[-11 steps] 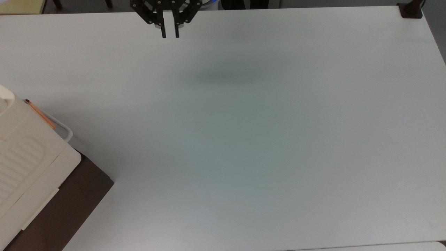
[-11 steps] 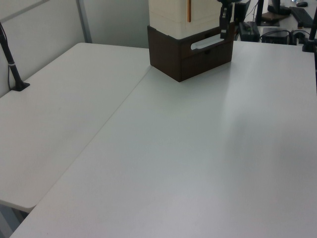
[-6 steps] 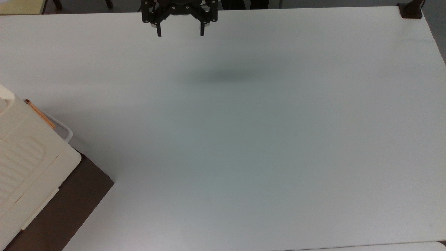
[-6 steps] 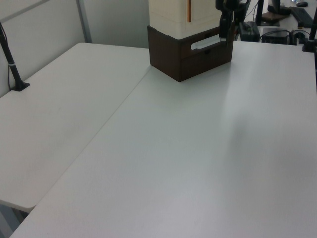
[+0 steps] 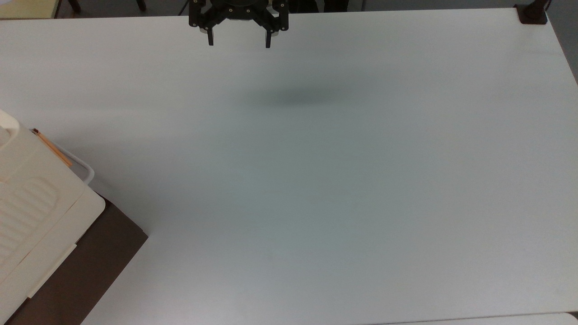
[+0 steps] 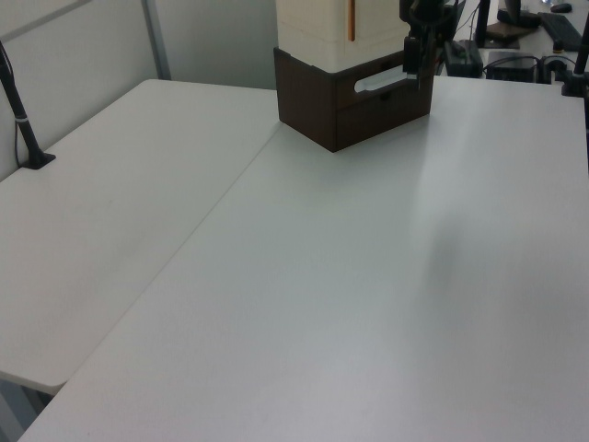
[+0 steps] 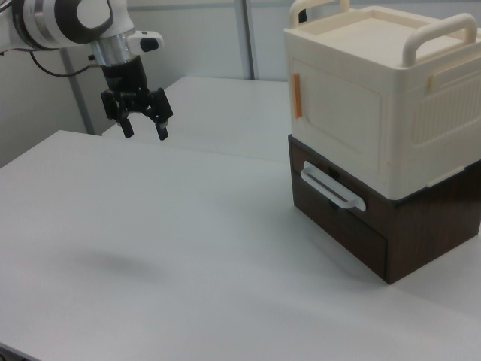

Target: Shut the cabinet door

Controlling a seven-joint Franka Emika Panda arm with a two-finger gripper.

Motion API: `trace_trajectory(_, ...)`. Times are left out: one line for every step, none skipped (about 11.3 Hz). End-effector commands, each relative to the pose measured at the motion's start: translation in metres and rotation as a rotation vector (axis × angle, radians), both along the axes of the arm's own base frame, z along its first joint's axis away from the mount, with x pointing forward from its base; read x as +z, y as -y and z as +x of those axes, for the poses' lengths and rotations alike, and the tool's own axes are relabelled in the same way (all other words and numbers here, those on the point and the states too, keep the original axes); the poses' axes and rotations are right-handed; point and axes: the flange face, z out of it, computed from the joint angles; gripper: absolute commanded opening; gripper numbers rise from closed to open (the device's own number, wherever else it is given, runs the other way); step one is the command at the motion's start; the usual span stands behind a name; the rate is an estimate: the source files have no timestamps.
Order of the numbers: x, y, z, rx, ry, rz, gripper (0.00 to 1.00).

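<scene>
The cream-white cabinet [image 7: 421, 90] stands on a dark brown base at the right view's right, and at the top view's lower left [image 5: 27, 198]. The cabinet door [image 7: 342, 124] is the pale panel on its front, with an orange-tan strip [image 7: 297, 95] at one edge. From above that strip [image 5: 52, 148] runs along the cabinet's front edge. I cannot tell whether a gap remains there. My gripper [image 5: 239, 41] hangs open and holding nothing over the table's far edge. It is far from the cabinet, at the right view's upper left [image 7: 144, 129].
A dark brown drawer unit [image 7: 353, 226] with a white wire bar [image 7: 334, 188] carries the cabinet. The white table [image 5: 316, 180] spreads wide between gripper and cabinet. A black clamp [image 5: 532, 13] sits at the top view's upper right corner. A black post [image 6: 23, 120] stands at the left view's left.
The gripper's fingers went from nearly together to wide apart, and the gripper shifted slightly toward the top view's right. The cabinet and its door have not moved.
</scene>
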Motion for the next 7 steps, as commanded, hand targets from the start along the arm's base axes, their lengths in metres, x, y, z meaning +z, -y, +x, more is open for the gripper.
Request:
trace_trajectory(0.0104, 0.0075, -0.0126, -0.030, 0.003, 0.012, 1.00)
trace_trajectory(0.0098, 0.0071, -0.0143, -0.033, -0.010, 0.011, 1.00)
trace_trajectory(0.0092, 0.0063, -0.0160, -0.033, -0.024, 0.011, 1.00)
trace_trajectory(0.0097, 0.0055, -0.0169, -0.031, -0.027, 0.011, 1.00)
trace_trajectory(0.0093, 0.0056, -0.0174, -0.032, -0.032, 0.010, 1.00)
trace_trajectory(0.0100, 0.0073, -0.0173, -0.035, -0.030, 0.011, 1.00)
trace_trajectory(0.0100, 0.0075, -0.0173, -0.035, -0.030, 0.009, 1.00)
